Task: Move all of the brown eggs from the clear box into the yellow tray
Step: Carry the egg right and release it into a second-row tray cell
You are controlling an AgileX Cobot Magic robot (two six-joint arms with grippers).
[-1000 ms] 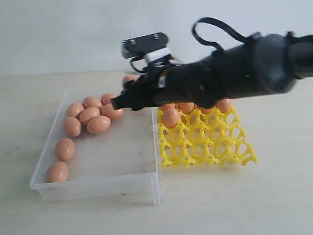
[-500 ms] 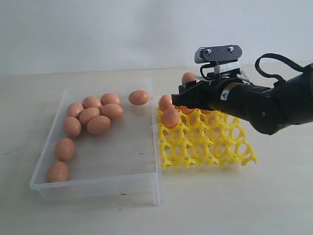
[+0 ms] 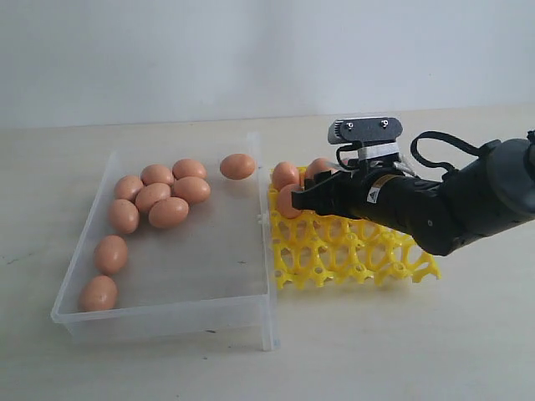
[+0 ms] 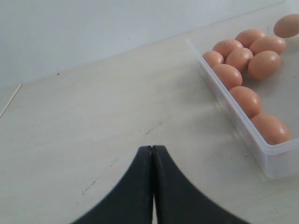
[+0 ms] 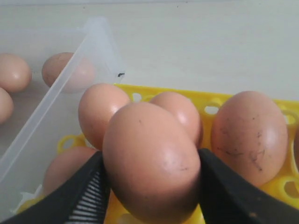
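While right tool [image 5: 153, 189] pinches orange-brown egg [image 5: 149, 158] over bright yellow egg tray [image 3: 359, 251], arm [image 3: 451, 205] hides its rear cups; ten eggs [image 3: 169, 212] in clear shallow plastic box [image 3: 167, 313]; left tool [image 4: 152, 186] pressed together above tabletop [image 4: 93, 116].

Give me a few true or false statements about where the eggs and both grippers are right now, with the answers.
1. The right gripper holds a brown egg over the yellow tray. True.
2. The left gripper is gripping an egg. False: its jaws are shut on nothing, over the bare table beside the clear box.
3. The clear box holds no eggs. False: several loose eggs lie in it, mostly toward its left side in the exterior view.
4. Some seated eggs already sit in the yellow tray. True.
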